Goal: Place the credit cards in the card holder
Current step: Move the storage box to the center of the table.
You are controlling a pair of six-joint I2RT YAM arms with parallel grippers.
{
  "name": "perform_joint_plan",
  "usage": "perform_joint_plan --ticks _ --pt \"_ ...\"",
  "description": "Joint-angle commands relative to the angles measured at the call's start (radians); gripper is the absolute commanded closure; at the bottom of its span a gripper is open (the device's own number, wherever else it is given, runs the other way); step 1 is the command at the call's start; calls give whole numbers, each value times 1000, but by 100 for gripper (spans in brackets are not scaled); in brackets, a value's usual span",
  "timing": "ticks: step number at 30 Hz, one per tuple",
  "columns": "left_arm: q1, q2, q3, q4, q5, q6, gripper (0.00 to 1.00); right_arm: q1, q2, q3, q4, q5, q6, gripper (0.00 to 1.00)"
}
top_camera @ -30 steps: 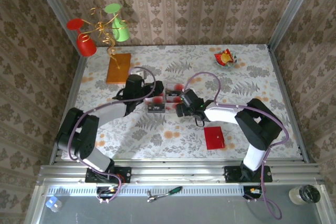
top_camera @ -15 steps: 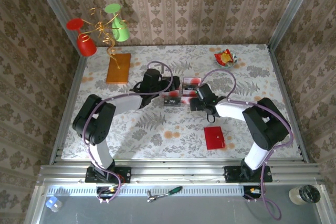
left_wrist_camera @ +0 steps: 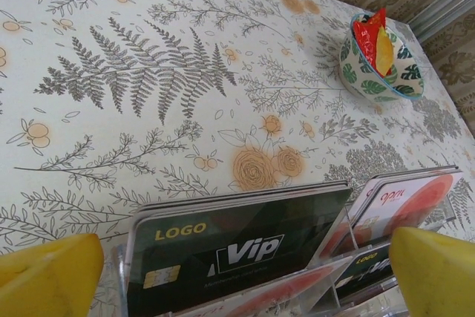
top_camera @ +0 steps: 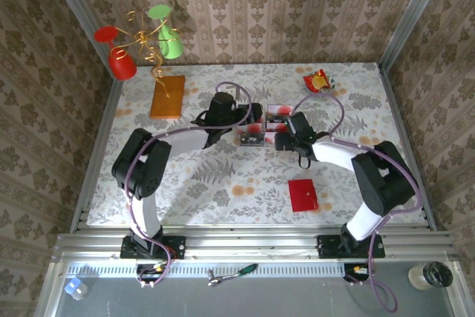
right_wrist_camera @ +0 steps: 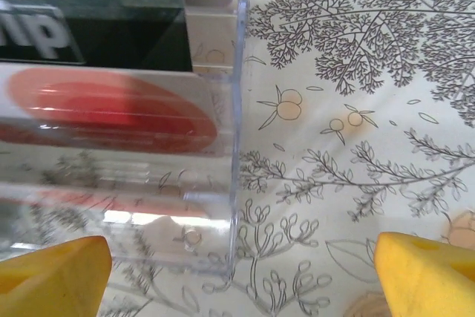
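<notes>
Standing on edge in a clear plastic rack [right_wrist_camera: 223,206], the credit cards [left_wrist_camera: 237,246] sit toward the back of the table's [top_camera: 223,183] middle. A dark card faces the left wrist camera, with pale, red-blotched ones behind and beside it. None has been drawn out yet.

Both arms have moved to the right over the table in the last second. The rack itself seems to lie a little farther back and to the right than it did, apparently pushed by the grippers. The left gripper [left_wrist_camera: 239,272] now has its yellow fingers spread wide on either side of the rack, and contact with the plastic is not clear. The right gripper [right_wrist_camera: 239,276], also spread, straddles the rack's near corner, one finger over the cards and the other over bare cloth. The task appears to be still short of its first pick, with both open grippers shifting the rack to the right.

The card holder [top_camera: 303,194] lies flat, well apart from the cards, near the front beside the right arm. It looks folded shut and would likely need opening.

A bowl [left_wrist_camera: 356,79] holding a snack wrapper [left_wrist_camera: 375,42] stands behind the rack. An orange-brown block [top_camera: 167,96] and a wire ornament [top_camera: 141,42] sit back left, clear of the work. The rack's walls and the two crowded wrists are the likely hindrance.
</notes>
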Motion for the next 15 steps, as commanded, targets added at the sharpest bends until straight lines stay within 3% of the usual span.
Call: perform_joint_plan --ticks 1,5,15 --pt "38 -69 -34 31 19 4 0 -1 -112 -57 -26 -25 10 5" --pt "80 -139 -74 36 38 9 0 -1 -219 -107 -49 -28 45 0" --pt "151 -376 -162 -86 45 30 0 -4 -473 -146 -268 48 193 0"
